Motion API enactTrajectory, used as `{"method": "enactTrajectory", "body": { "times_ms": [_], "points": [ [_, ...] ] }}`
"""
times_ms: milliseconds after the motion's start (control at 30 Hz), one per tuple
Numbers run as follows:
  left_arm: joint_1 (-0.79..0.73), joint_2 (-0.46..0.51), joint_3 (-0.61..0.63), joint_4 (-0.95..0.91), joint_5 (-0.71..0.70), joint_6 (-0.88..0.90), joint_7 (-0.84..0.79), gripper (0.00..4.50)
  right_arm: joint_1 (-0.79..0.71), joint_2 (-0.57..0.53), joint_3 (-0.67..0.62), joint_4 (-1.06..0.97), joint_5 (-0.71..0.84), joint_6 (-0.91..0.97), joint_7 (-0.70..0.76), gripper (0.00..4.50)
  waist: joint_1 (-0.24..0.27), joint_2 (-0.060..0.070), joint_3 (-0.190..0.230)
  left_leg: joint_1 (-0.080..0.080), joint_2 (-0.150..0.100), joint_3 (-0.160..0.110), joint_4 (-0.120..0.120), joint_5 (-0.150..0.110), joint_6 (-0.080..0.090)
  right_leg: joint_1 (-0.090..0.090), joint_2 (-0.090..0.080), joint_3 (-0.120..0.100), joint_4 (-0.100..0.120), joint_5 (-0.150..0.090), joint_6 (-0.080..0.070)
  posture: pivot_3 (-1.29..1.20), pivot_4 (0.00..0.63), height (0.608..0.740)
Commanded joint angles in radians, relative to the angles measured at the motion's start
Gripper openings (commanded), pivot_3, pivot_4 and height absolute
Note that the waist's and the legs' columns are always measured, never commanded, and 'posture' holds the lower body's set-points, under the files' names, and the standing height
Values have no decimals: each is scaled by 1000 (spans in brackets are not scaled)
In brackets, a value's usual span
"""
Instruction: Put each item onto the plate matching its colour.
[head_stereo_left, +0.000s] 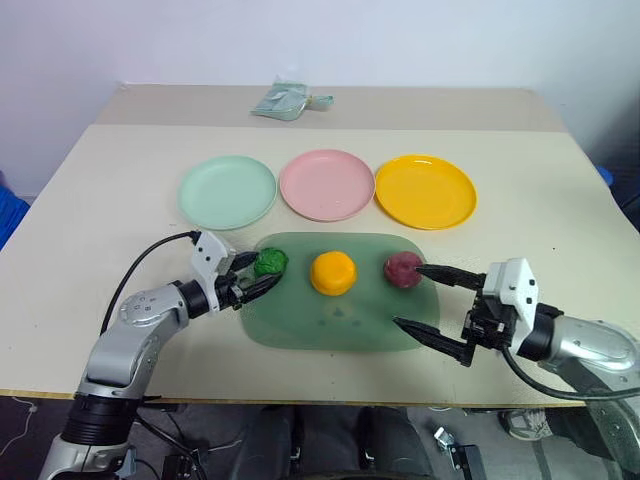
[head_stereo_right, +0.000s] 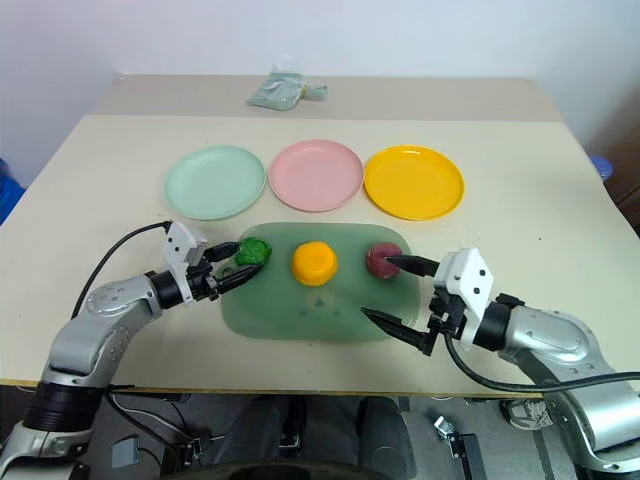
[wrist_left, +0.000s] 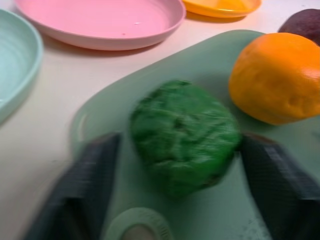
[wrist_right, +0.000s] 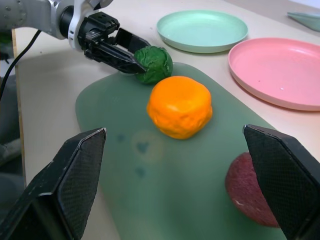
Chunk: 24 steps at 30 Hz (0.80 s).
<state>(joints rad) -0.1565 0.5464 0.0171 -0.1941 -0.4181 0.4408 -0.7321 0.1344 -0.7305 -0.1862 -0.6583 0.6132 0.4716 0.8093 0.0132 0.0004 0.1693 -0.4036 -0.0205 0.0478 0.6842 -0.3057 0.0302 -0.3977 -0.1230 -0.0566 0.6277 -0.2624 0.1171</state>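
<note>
Three lumps lie on a translucent green board (head_stereo_left: 330, 322): a bumpy green one (head_stereo_left: 270, 262) on the left, a smooth orange one (head_stereo_left: 333, 272) in the middle, and a dark maroon one (head_stereo_left: 402, 268) on the right. My left gripper (head_stereo_left: 268, 270) reaches in level from the left, its two fingers (wrist_left: 85, 190) closing on either side of the green lump. My right gripper (head_stereo_left: 408, 295) is wide open at the board's right end, its far fingertip beside the maroon lump. Behind the board stand the mint green plate (head_stereo_left: 227, 192), the pink plate (head_stereo_left: 326, 185) and the yellow-orange plate (head_stereo_left: 425, 190), all bare.
A crumpled pale green bag (head_stereo_left: 285, 102) lies at the far edge of the beige table (head_stereo_left: 540, 200). A black cable (head_stereo_left: 150, 255) loops from my left wrist over the tabletop. The table's front edge runs just under both arms.
</note>
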Motion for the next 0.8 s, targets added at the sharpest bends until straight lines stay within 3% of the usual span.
{"method": "enactTrajectory", "body": {
  "times_ms": [33,133,300,500,667,800],
  "points": [
    [-20,-12,41,-16,-10,-12,23,2238,-22,12,11,-24,8,-6,-14,4500,0,0,0,0,0,0,0,0,0,0,0,0,0,0,0,0,150,740],
    [-86,-69,113,5,-19,-27,133,2238,-74,24,30,26,-6,-30,-9,4500,2,-1,0,0,0,0,0,0,0,0,0,0,0,0,0,0,150,740],
    [-309,-154,163,234,154,-42,474,2238,-177,63,72,109,-32,-60,-12,4500,3,-2,0,0,-1,-1,1,1,0,1,4,-1,1,0,1,0,150,740],
    [-499,-199,162,517,223,-76,573,2238,-262,87,129,152,-59,-13,-43,4500,1,-3,1,-1,-2,0,1,1,1,0,5,-3,2,0,1,0,150,740],
    [-545,-191,180,608,223,-125,563,4292,-301,92,151,164,-72,26,-75,4500,0,-6,2,-2,-2,0,2,1,1,0,5,-3,2,0,1,0,150,740],
    [-483,-154,207,523,201,-150,526,4402,-318,102,153,146,-40,73,-92,4500,-2,-6,2,-2,-1,0,2,1,0,-1,5,-3,2,0,1,0,150,740]
  ]
}}
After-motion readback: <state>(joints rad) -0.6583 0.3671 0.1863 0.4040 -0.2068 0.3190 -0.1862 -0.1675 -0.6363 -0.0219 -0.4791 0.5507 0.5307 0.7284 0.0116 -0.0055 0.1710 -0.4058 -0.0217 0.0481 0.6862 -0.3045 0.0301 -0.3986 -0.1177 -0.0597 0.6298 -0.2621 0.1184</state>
